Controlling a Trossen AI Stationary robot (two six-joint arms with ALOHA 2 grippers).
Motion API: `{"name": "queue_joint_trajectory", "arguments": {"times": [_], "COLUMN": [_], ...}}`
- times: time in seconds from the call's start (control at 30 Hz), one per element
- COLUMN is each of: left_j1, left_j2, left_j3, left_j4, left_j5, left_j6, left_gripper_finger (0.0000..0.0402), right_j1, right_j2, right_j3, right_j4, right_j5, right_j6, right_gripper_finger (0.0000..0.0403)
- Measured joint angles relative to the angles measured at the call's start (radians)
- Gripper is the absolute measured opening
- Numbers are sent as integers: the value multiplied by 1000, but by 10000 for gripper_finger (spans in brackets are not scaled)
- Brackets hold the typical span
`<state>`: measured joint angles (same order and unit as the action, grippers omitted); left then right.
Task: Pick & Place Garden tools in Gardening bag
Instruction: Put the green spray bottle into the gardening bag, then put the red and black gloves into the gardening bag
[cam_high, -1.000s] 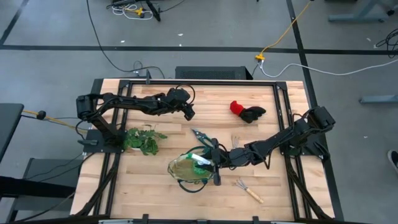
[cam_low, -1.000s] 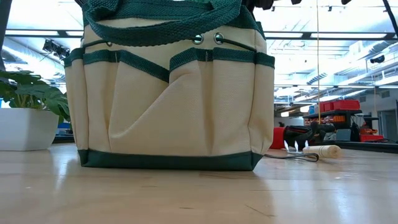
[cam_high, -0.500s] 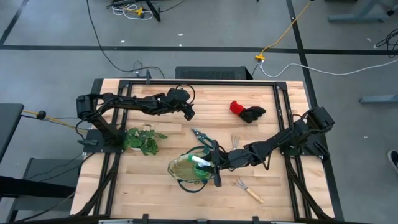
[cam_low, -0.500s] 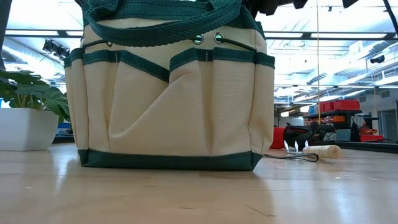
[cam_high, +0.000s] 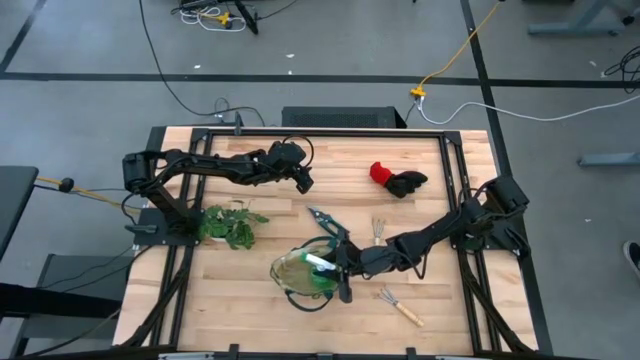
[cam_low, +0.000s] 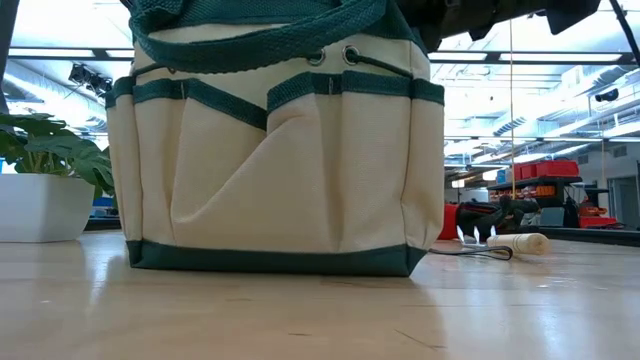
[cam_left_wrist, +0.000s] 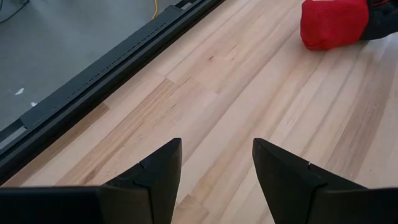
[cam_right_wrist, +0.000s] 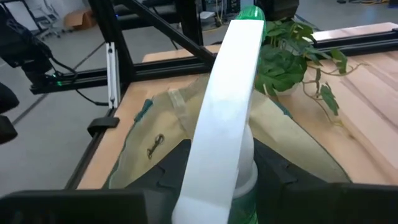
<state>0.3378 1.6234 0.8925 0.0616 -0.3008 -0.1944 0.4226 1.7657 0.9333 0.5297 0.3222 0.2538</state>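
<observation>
— Holding anything, that right tool?

— Yes. It is clenched on the spray bottle, low and a little left of centre in the high view, right over the open mouth of the bag. In the right wrist view the white trigger and green body of the bottle fill the middle of the frame, with the beige bag spread beneath.

— And the left tool?

— The left tool hangs over bare table in the upper middle of the high view, fingers spread apart and gripping nothing. Its wrist view shows wood between them and the red glove at the upper right of the frame.

— Where are the other tools?

— The gloves lie right of centre near the top of the table. The shears sit just above the bag. One rake lies right of the shears, the other rake near the lower edge, right of the bag.

— Anything else on the table?

— A plant in a white pot at the left. In the low view the bag fills most of the frame, the plant at its left.
</observation>
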Motion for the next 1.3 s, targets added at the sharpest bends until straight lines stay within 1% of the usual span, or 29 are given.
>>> {"name": "queue_joint_trajectory", "arguments": {"times": [0.4,0.43,0.6,0.67,0.73,1.03,1.3], "left_j1": [0,0,0,0,0,0,0], "left_j2": [0,0,0,0,0,0,0], "left_j3": [0,0,0,0,0,0,0], "left_j4": [-3,-3,-9,-9,-9,-9,-14], "left_j5": [0,0,0,0,0,0,0], "left_j6": [8,8,8,8,8,6,4], "left_gripper_finger": [206,206,206,206,206,206,206], "right_j1": [4,4,8,11,12,14,14], "right_j2": [0,0,0,0,0,-1,-67], "right_j3": [0,0,0,0,0,0,0], "right_j4": [-21,-21,-20,-19,-13,-7,-53], "right_j5": [2,3,0,-5,-8,-8,2], "right_j6": [-10,-11,-7,-8,-13,-28,-53], "right_gripper_finger": [116,123,195,210,217,222,224]}}
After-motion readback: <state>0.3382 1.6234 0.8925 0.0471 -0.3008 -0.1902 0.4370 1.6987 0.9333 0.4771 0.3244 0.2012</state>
